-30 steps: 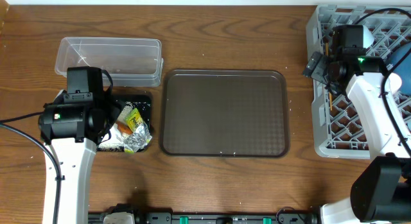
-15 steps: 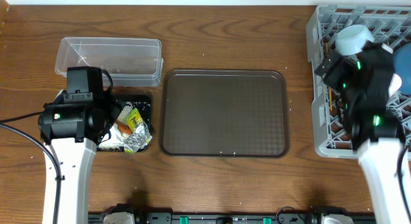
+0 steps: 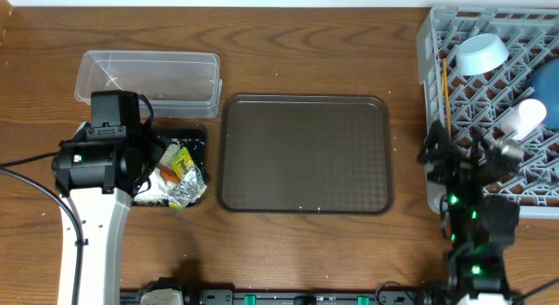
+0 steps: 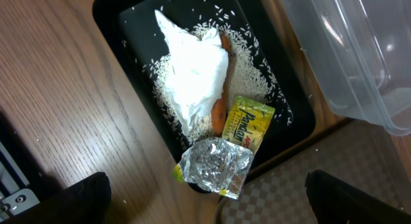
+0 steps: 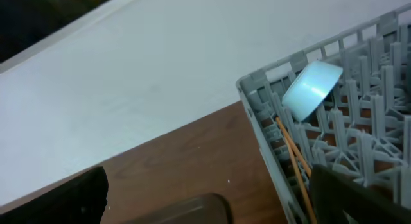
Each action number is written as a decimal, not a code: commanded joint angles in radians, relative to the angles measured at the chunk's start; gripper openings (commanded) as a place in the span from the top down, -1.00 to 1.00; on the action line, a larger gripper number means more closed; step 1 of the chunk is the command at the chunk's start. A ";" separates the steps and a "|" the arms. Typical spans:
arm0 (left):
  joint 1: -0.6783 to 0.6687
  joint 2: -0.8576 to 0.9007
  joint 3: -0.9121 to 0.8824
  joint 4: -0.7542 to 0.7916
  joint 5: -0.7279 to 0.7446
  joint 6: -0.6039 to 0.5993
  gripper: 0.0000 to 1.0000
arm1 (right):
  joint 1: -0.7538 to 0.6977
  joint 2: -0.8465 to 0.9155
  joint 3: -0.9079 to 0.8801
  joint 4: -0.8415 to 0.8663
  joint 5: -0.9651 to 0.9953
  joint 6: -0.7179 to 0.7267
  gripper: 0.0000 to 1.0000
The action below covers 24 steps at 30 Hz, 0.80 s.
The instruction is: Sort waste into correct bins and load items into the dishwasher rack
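Foil wrapper [image 4: 215,165]: judged light, crinkly and springy, best pinched at a raised fold. It is seen on the black tray [image 4: 122,31] rim, beside the tissue [image 4: 189,83].
Left fingers [image 4: 77,198]: spread, nothing held.
Right fingers [image 5: 64,198]: spread, nothing held.
Room: the clear tub [image 4: 359,57] crowds one side, and open bench [image 4: 58,89] is left opposite.

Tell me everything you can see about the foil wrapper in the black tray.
The foil wrapper is crumpled: a crinkled silver wad at one end, a flatter yellow printed panel reading "Pandan" at the other. It lies at one end of the black tray, silver part over the rim. The yellow panel touches the carrot and lies on loose rice. Nothing grips it.
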 commanded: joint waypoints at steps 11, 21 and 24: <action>0.004 0.004 0.015 -0.004 -0.002 0.002 -0.99 | 0.017 -0.347 -0.205 0.009 0.023 -0.154 -0.99; 0.004 0.004 0.015 -0.004 -0.002 0.002 -0.99 | 0.016 -0.566 -0.224 -0.359 0.059 -0.229 -0.99; 0.004 0.004 0.015 -0.004 -0.002 0.002 -0.99 | 0.016 -0.549 -0.225 -0.368 0.036 -0.248 -0.99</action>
